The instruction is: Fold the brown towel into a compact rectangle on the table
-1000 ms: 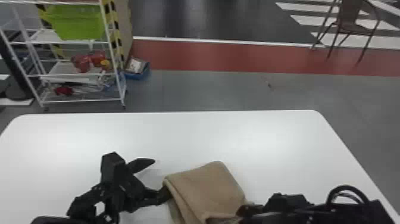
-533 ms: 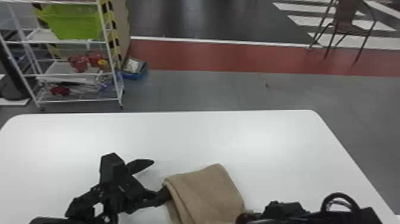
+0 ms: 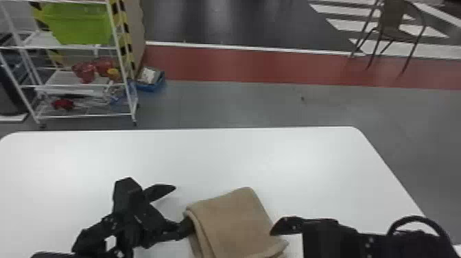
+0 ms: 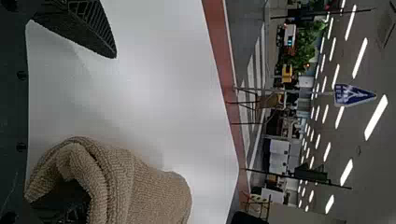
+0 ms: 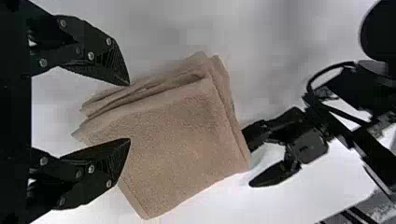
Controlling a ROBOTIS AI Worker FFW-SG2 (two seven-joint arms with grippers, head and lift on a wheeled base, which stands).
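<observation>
The folded brown towel (image 3: 229, 223) lies on the white table (image 3: 192, 161) between the two grippers. At its left stands my left gripper (image 3: 180, 209), open, one finger tucked inside the towel's fold and the other apart from it. In the left wrist view the towel (image 4: 140, 191) wraps around the lower finger of the left gripper (image 4: 100, 126). By the towel's right side is my right gripper (image 3: 274, 233). The right wrist view has the right gripper (image 5: 128, 112) open over the layered edges of the towel (image 5: 177, 140), nothing pinched between its fingers.
Beyond the table's far edge are a white shelf rack (image 3: 82, 115) with a green bin (image 3: 77, 24), a blue box (image 3: 151, 84) on the floor and a brown chair (image 3: 394, 31). The right arm's looped cable (image 3: 415, 219) is at the right.
My right gripper has moved slightly left and toward the far edge in the head view, off the towel's near right part, which is now exposed. The left gripper has stayed nearly still.
</observation>
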